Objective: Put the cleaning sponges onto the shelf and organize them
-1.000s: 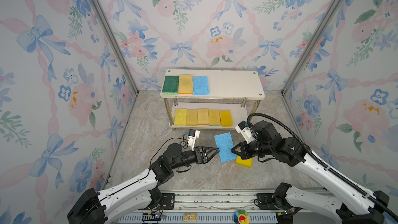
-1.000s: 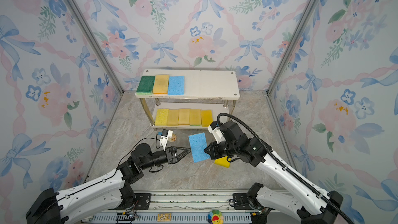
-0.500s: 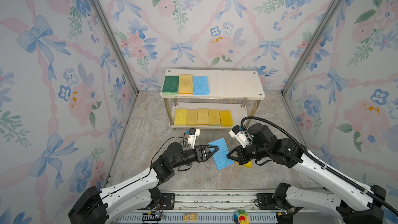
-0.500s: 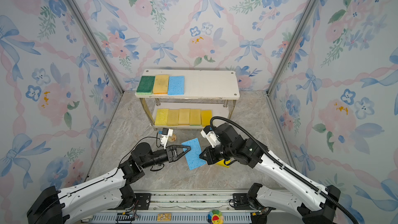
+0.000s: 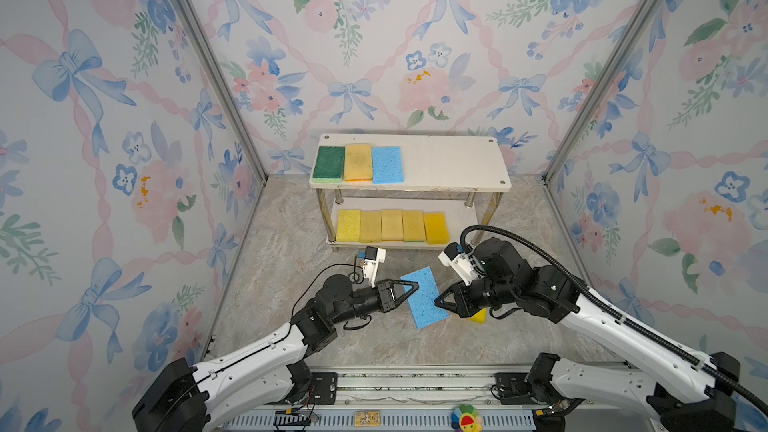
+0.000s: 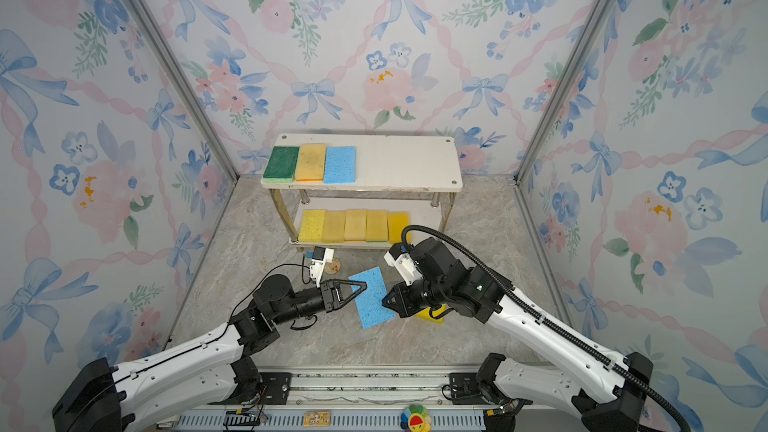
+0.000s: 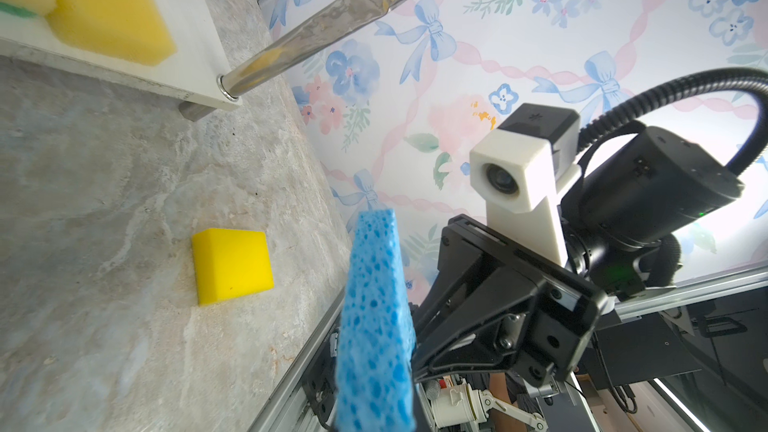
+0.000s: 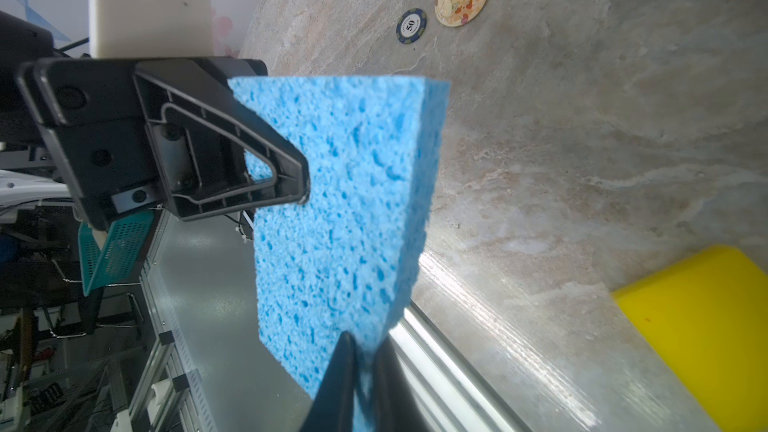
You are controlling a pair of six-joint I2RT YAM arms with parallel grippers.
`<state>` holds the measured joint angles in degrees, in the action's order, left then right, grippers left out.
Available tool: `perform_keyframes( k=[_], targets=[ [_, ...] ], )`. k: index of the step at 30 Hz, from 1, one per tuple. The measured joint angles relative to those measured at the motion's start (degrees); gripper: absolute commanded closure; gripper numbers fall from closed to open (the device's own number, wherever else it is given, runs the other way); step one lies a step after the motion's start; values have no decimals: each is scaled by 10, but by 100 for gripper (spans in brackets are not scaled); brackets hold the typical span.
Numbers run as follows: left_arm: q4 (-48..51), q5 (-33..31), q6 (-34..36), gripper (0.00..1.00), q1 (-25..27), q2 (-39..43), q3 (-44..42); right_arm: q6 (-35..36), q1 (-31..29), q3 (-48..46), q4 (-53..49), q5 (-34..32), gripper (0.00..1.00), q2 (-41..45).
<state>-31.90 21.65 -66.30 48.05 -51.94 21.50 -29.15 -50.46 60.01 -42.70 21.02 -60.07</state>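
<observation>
Surface: marbled grey floor (image 5: 374, 347), floral walls (image 5: 374, 56).
Left gripper (image 5: 414, 285): clamped on light blue sponge (image 5: 424, 299), which is raised between both grippers.
Right gripper (image 5: 437, 302): jaws straddle the opposite edge; grip cannot be told.
Shelf (image 5: 457, 160): beyond both grippers.

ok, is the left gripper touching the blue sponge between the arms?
Touching. The right wrist view shows the left gripper clamped on the blue sponge, its near finger pressed flat against the sponge's face.

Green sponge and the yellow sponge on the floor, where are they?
green sponge (image 5: 328, 162): in a top view, middle of its dark top face.
yellow sponge (image 7: 232, 268): left wrist view, middle of its broad face.
</observation>
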Motion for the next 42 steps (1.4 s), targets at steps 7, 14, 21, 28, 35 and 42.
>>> perform_keyframes(
  k=[7,14,21,28,35,42],
  targets=[
    [0,-20,-12,99,0,7,-1,-21,0,6,-2,-35,23,6],
    [-2,-110,-57,97,0,86,-34,-115,0,-7,6,-120,14,61],
    [3,-149,-77,97,-1,113,-42,-184,-23,-56,66,-126,25,96],
    [7,-150,-79,97,-4,110,-45,-196,-55,-56,111,-114,44,64],
    [7,-150,-79,97,-8,121,-45,-194,-65,-43,125,-112,55,45],
    [7,-145,-79,97,-13,125,-45,-193,-67,-36,126,-112,66,42]
  ],
)
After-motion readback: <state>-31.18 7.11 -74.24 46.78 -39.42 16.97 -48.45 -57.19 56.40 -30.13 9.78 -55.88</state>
